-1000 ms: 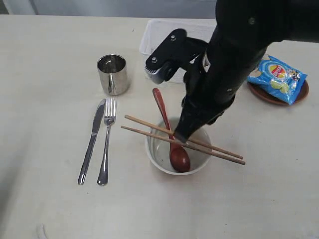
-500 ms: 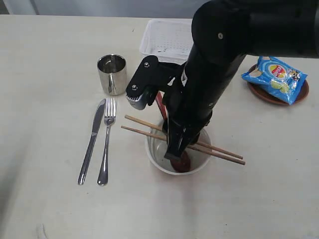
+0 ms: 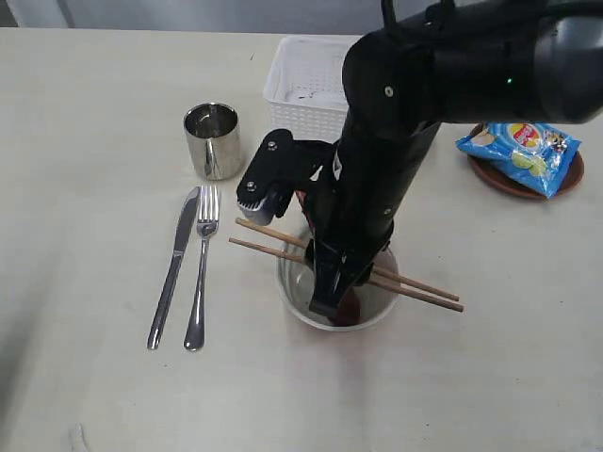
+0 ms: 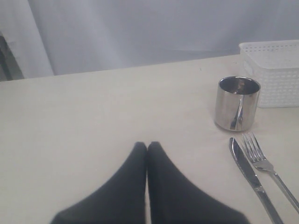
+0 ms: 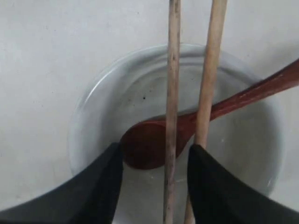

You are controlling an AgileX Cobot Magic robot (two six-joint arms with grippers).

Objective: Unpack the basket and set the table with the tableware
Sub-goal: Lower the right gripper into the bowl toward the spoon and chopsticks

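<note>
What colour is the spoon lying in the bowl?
Reddish-brown; clearest in the right wrist view, where the spoon sits in the white bowl.

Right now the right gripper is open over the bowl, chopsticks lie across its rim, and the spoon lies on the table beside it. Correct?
Not quite: the spoon rests inside the bowl, under the chopsticks, as the right wrist view shows. The right gripper is open over it.

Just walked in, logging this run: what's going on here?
The right gripper hangs over the white bowl, jaws open over the pair of wooden chopsticks lying across its rim; the reddish-brown wooden spoon sits inside. The shiny steel cup, steel knife and fork are laid out nearby. The left gripper is shut.
</note>
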